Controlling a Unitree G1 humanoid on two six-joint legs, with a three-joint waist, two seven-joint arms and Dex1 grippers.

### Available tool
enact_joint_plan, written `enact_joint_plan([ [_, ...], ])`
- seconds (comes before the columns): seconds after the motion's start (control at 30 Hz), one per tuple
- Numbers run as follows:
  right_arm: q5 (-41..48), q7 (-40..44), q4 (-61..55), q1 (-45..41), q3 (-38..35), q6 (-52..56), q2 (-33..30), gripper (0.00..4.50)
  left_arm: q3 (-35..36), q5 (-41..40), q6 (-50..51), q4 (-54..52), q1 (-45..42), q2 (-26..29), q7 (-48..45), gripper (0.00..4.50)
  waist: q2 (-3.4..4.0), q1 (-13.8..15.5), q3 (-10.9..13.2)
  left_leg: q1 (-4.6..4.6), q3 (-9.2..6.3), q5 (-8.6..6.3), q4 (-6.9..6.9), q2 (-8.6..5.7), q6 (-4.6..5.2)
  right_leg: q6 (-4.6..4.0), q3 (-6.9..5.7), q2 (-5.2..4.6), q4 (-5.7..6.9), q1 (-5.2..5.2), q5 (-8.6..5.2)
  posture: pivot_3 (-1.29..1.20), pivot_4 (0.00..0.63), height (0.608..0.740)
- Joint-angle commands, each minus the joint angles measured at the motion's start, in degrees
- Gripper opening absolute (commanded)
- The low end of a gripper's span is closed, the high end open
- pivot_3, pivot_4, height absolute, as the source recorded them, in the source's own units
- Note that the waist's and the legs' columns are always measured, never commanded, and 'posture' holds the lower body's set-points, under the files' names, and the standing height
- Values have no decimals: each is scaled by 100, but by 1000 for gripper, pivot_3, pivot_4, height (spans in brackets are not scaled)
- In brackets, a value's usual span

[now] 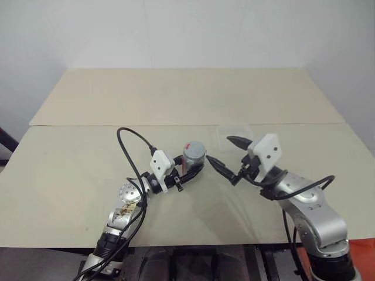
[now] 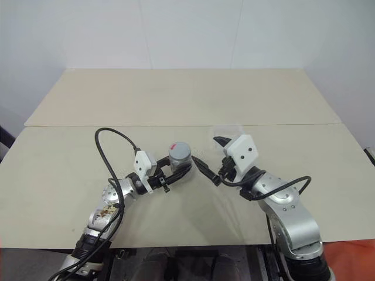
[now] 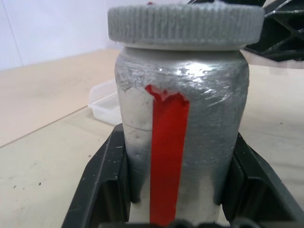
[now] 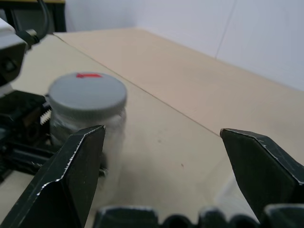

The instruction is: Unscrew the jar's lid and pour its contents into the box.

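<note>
The silvery-grey jar (image 1: 194,158) is upright above the table, held in my left gripper (image 1: 188,170), whose black fingers (image 3: 102,190) are shut on its body on both sides. A red stripe runs down the jar's side (image 3: 168,156). The ribbed grey lid (image 3: 185,23) with a red mark (image 4: 88,75) sits on top of the jar. My right gripper (image 1: 221,150) hangs open just to the right of the jar, level with the lid and apart from it, holding nothing. The clear box (image 1: 235,133) lies behind the right gripper. The contents are hidden inside the jar.
The tan table (image 1: 176,99) has a seam running across it just behind the box. A black cable (image 1: 130,140) loops up from my left arm. A white wall rises behind the table's far edge.
</note>
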Motion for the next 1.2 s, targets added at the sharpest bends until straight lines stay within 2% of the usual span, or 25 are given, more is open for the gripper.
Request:
enact_joint_plan([
  [0.03,26,89,-138,-2,-178,-200,-81,4500,17,16,-168,-95,-12,2,-29,1974,0,0,0,0,0,0,0,0,0,0,1,0,0,0,0,0,150,740],
  [0.27,321,468,-525,175,-130,-117,-277,4500,3,65,-225,-99,27,-9,20,1974,0,4,0,-1,-1,-1,0,1,1,0,1,0,-1,0,0,0,150,740],
  [0.5,307,335,-618,-75,308,-34,4,4500,-20,108,-278,-139,59,-33,15,1974,0,-5,0,4,1,-1,1,1,1,0,4,0,-3,0,0,0,150,740],
  [0.87,-45,236,7,-786,910,-192,469,4500,-74,180,-320,-172,81,-96,35,1974,0,1,0,3,0,0,1,0,1,0,2,0,3,2,0,0,150,740],
  [1.2,-345,51,447,-951,834,-322,763,4500,-64,193,-390,-142,86,-96,39,1974,0,-4,0,2,2,0,0,-1,0,0,1,1,7,2,0,0,150,740],
])
